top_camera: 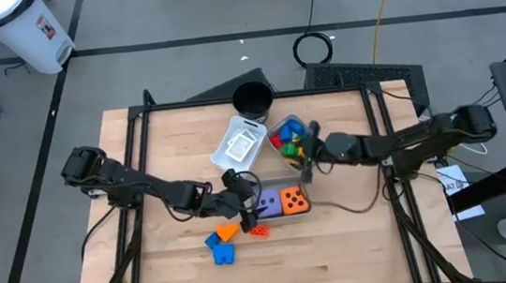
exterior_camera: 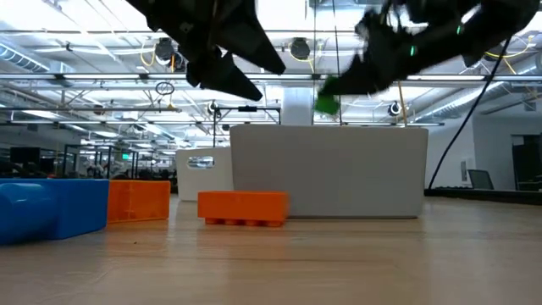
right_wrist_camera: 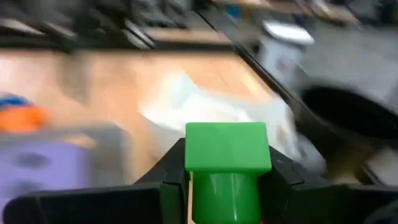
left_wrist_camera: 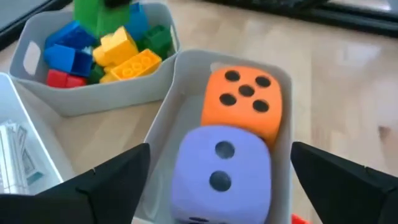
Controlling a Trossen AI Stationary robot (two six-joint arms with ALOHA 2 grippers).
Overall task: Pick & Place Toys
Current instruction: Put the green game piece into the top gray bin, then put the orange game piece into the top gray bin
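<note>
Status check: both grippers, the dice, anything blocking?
Left gripper open above purple die and orange die, both in tray. Right gripper shut on green block. Nothing blocking.

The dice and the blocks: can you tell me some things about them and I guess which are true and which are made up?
1. The orange die and the purple die sit together in one tray. True.
2. The right gripper holds a red block. False: its fingers are shut on a green block.
3. The left gripper has its fingers open, one on each side of the dice tray. True.
4. The tray of small blocks holds only yellow ones. False: blue, yellow, green and red blocks lie in it.
5. An orange block lies on the table, outside the trays. True.
</note>
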